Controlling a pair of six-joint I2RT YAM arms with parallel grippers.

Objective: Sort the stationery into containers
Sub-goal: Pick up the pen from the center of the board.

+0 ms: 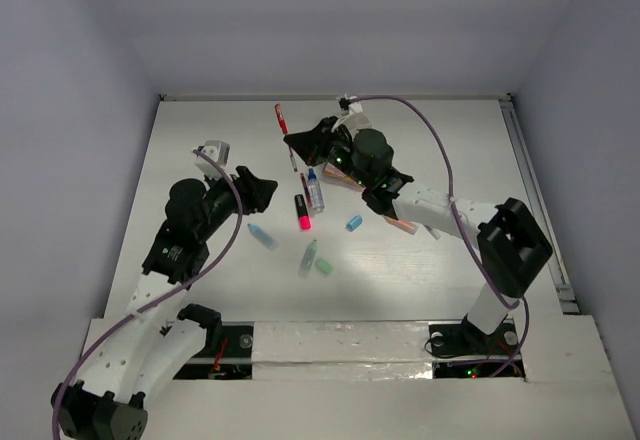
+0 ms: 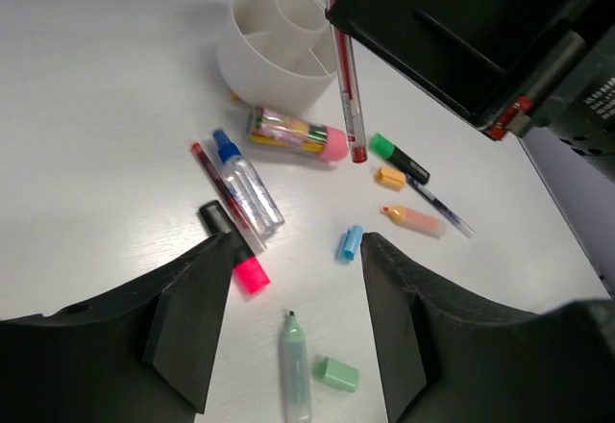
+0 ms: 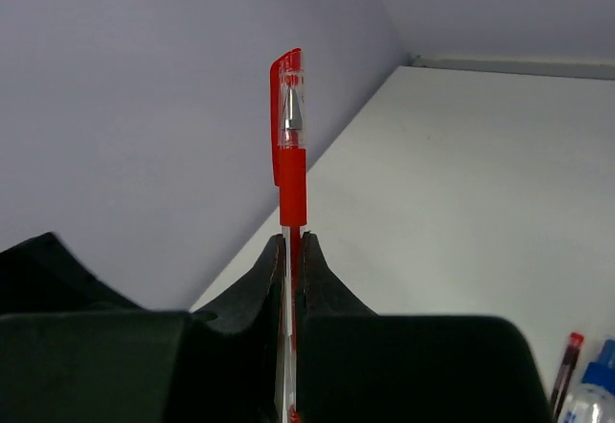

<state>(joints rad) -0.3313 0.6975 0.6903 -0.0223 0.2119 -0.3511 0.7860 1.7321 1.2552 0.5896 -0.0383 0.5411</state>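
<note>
My right gripper (image 3: 293, 242) is shut on a red capped pen (image 3: 289, 135), cap end sticking out past the fingertips. In the top view it (image 1: 291, 141) holds the pen (image 1: 281, 119) above the far middle of the table. In the left wrist view the pen (image 2: 345, 77) hangs beside the white divided cup (image 2: 274, 48), whose compartments look empty. My left gripper (image 2: 298, 250) is open and empty, held high to the left of a mint highlighter (image 2: 296, 370) and its loose cap (image 2: 336, 373); it also shows in the top view (image 1: 268, 186). The cup is hidden under the right arm in the top view.
Loose on the table: a black and pink marker (image 2: 238, 253), a blue-capped clear tube (image 2: 248, 181), a thin red pen (image 2: 213, 178), a multicoloured pink-ended marker (image 2: 296, 134), a green marker (image 2: 399, 158), an orange marker (image 2: 413, 219), a blue cap (image 2: 350, 242). A light blue piece (image 1: 262, 236) lies nearer the left arm.
</note>
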